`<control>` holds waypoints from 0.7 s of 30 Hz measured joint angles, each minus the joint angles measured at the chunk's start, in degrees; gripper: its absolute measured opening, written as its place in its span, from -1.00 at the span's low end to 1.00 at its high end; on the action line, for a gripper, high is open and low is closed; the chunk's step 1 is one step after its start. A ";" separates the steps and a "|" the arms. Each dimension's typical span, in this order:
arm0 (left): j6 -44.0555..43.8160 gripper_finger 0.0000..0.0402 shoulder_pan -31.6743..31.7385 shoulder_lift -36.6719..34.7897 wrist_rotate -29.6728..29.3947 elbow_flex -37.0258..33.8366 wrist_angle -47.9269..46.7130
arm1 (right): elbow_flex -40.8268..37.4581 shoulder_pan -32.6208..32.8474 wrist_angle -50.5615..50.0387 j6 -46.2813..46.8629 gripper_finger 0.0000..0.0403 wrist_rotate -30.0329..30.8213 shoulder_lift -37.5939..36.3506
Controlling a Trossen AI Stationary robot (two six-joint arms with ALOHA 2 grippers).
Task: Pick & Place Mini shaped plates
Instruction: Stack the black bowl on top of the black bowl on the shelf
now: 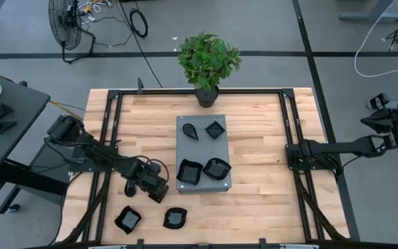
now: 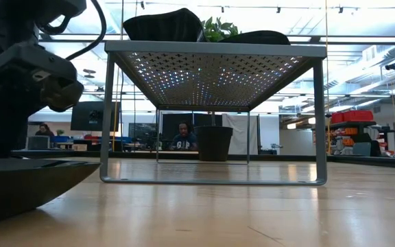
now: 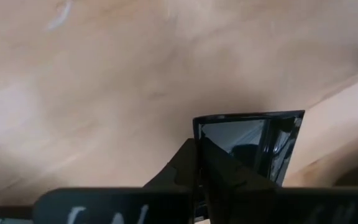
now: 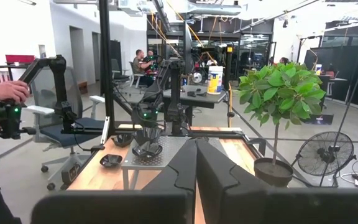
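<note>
1. The left gripper point(image 1: 159, 191) is the one working, low over the tabletop point(image 1: 261, 200) just off the near-left corner of the grey perforated stand point(image 1: 204, 181).
2. Its wrist view shows a glossy black square plate point(image 3: 253, 140) pinched by one edge between the jaws, so I'd call them clenched on that plate. It sticks out ahead of the fingertips, with bare wood behind it.
3. Four plates are already up on the stand: a teardrop one point(image 1: 192, 129) and a small square one point(image 1: 215, 129) at the far end, and two bigger ones point(image 1: 188, 171) point(image 1: 217, 168) at the near end.
4. Two more sit on the tabletop near the front edge, one point(image 1: 128, 219) to the left and one point(image 1: 175, 218) just right of it, both nearer than the left gripper.
5. The relation that matters: the stand top lies right of and above the held plate, so my guess is the next move is lift, then carry right. The open patch looks to be mid-stand.
6. The right gripper point(image 1: 297, 152) is parked at the table's right edge, jaws shut on nothing, well away from all of it.
</note>
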 joint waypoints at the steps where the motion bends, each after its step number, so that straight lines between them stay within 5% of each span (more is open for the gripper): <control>1: 0.00 -0.93 0.00 0.00 0.32 0.00 0.27 | 0.01 -0.02 0.00 0.00 -0.92 0.00 0.00; 21: 2.75 -0.97 0.17 -3.96 -0.47 7.54 -8.54 | 0.01 0.01 0.02 0.00 -0.92 0.02 0.00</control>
